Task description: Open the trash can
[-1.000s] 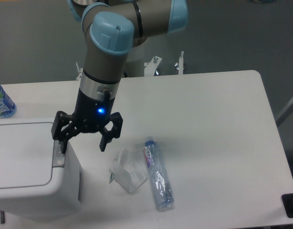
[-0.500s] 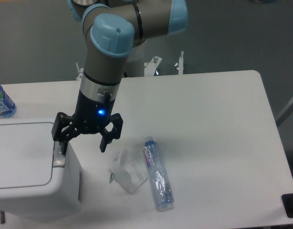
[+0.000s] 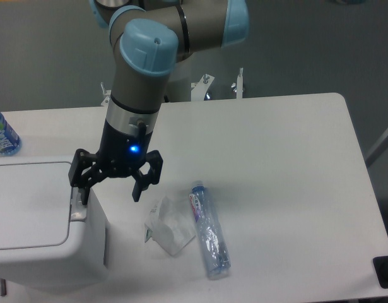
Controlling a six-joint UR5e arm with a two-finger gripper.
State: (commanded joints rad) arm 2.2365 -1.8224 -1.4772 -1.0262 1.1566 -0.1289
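The trash can (image 3: pixel 36 221) is a large boxy white bin at the lower left, its flat lid lying down and shut. A grey push-button strip (image 3: pixel 76 209) runs along the lid's right edge. My gripper (image 3: pixel 110 192) hangs open straddling the can's right upper corner. Its left fingertip (image 3: pixel 84 194) rests at the top of the grey strip, and its right finger (image 3: pixel 139 189) hangs over the table beside the can. Nothing is held between the fingers.
A crumpled white wrapper (image 3: pixel 169 224) and a flattened clear plastic bottle (image 3: pixel 210 230) lie on the table (image 3: pixel 276 164) right of the can. A blue-labelled water bottle (image 3: pixel 2 134) stands at the far left edge.
The gripper has not moved, its left fingertip still at the grey strip. The lid has not moved.
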